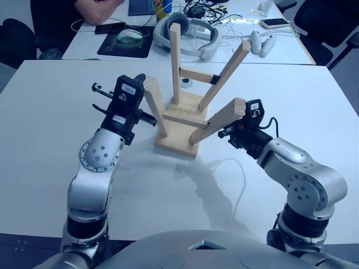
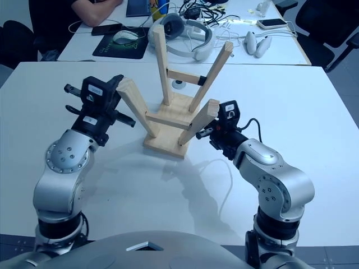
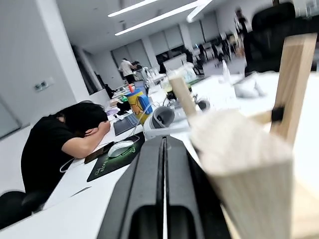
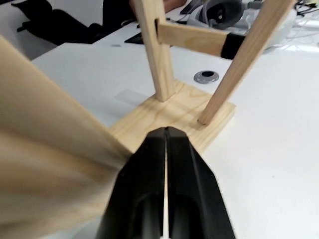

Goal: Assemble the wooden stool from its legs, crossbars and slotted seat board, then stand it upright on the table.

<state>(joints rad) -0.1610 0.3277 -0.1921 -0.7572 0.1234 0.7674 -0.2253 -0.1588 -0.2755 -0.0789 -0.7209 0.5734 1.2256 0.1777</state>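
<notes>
Upturned stool (image 1: 185,119) on table (image 1: 50,117), seat board (image 1: 178,143) down — left gripper (image 3: 164,142), right gripper (image 4: 165,133) pinched closed beside its legs (image 1: 155,105)

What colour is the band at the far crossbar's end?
Black band; clearest in the right wrist view.

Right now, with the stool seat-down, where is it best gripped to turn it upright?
Probably the two near legs: the near left leg from its left, the near right leg from its right. Both splay outward, free above the front crossbar, while the seat board lies flat on the table, leaving no edge to get under.
</notes>
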